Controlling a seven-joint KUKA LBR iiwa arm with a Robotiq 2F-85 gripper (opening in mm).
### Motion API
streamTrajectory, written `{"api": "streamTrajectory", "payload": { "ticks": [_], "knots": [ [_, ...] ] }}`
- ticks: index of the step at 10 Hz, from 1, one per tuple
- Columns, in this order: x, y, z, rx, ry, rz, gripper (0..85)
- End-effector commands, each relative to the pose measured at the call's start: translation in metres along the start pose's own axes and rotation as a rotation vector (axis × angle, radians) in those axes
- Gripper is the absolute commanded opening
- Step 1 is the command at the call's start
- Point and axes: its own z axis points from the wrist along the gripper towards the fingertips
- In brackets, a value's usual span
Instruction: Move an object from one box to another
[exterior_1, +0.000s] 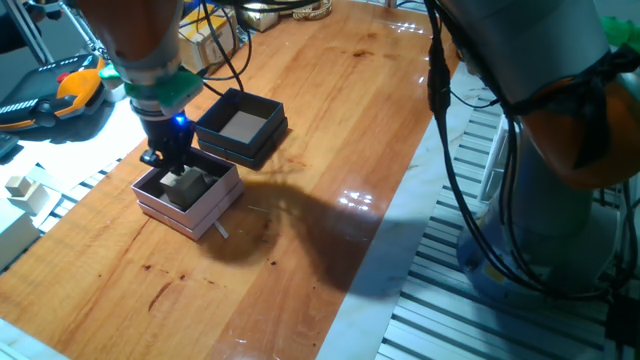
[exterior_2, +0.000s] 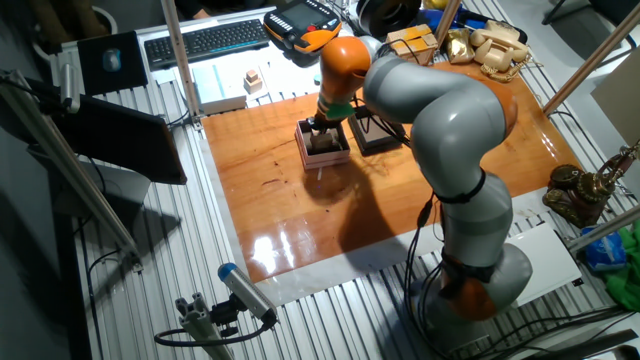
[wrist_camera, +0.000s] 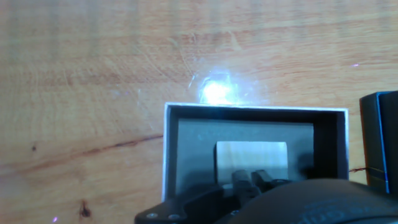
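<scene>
End effector (exterior_1: 172, 165) over pale beige cube (wrist_camera: 252, 158) in pink box (exterior_1: 215, 208).

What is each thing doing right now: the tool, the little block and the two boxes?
Tool: above the pink box, over the block; nearly shut; whether starting to open, cannot tell.
Block: lying on the pink box's dark floor.
Pink box: open-topped, holding the block.
Black box: open-topped, nothing in it.

Bright overhead light glares off the glossy wooden table (exterior_1: 330, 110) toward the frame's top in one fixed view. The arm's dark shadow (exterior_1: 300, 230) falls mid-frame. The hand view is soft, with a white glare spot (wrist_camera: 216, 92) at upper centre.
</scene>
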Motion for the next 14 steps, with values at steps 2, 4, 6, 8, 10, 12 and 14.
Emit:
{"api": "streamTrajectory", "payload": {
  "ticks": [2, 4, 6, 8, 10, 12, 14],
  "knots": [
    [0.000, 0.000, 0.000, 0.014, -0.021, 0.008, 68.0],
    [0.000, 0.000, 0.001, 0.028, -0.029, -0.002, 85.0],
    [0.000, 0.000, 0.001, 0.016, -0.023, 0.008, 85.0],
    [0.000, 0.001, 0.004, 0.013, -0.015, 0.018, 85.0],
    [0.000, 0.002, 0.011, 0.020, -0.008, 0.024, 85.0],
    [-0.001, 0.003, 0.013, 0.029, 0.005, 0.027, 85.0],
    [-0.001, 0.002, 0.016, 0.032, 0.011, 0.028, 85.0]
  ]
}}
